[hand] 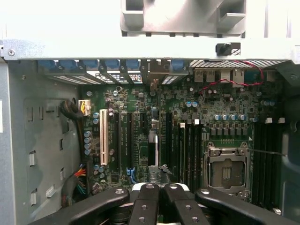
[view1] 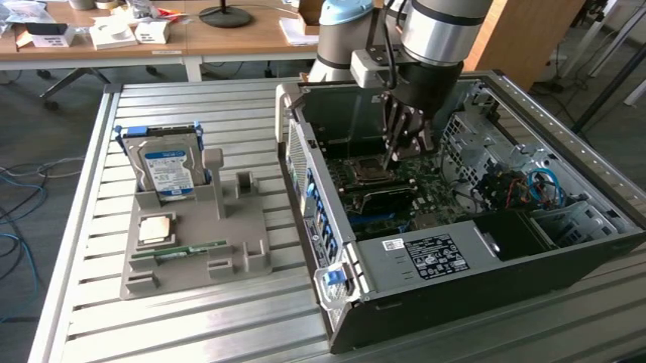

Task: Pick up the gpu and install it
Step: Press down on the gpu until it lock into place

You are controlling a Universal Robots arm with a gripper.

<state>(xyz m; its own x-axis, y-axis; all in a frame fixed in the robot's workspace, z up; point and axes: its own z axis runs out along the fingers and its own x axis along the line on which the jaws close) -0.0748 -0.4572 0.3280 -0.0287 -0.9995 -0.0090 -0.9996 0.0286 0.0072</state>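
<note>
Entry, nothing in hand: installation step, insertion phase over, as we judge it.

Gripper [view1: 402, 151]: inside the computer case [view1: 454, 302], lowered over the motherboard [hand: 140, 93]. We log its fingers [hand: 145, 206] drawn close together, with nothing between them.

Gpu [hand: 159, 169]: we take a thin dark edge on the motherboard, clear of the fingers, to be the card, seen end-on from the wrist view, though so little of it shows that we cannot be certain. It stands inside the case, released in its place at the expansion slots [hand: 123, 140].

Other contents of the case: empty processor socket [hand: 227, 171], to one side of the slots.

Outside the case, on the table [view1: 202, 325]:
- grey holder tray [view1: 232, 249], just beside the case;
- hard drive [view1: 166, 170] with a blue-white label, upright in the tray;
- green memory stick [view1: 181, 249], lying in the tray on the side away from the case.

Status: pick-up done, we judge, since the card is off the tray and inside the case. Seating done, we judge.

Requirement for seating, in our judgement: the card's lower edge parallel to one long slot and directly over it, the bracket end toward the case's rear wall, then a straight, even press. A skewed approach risks catching on neighbouring slots or capacitors.
</note>
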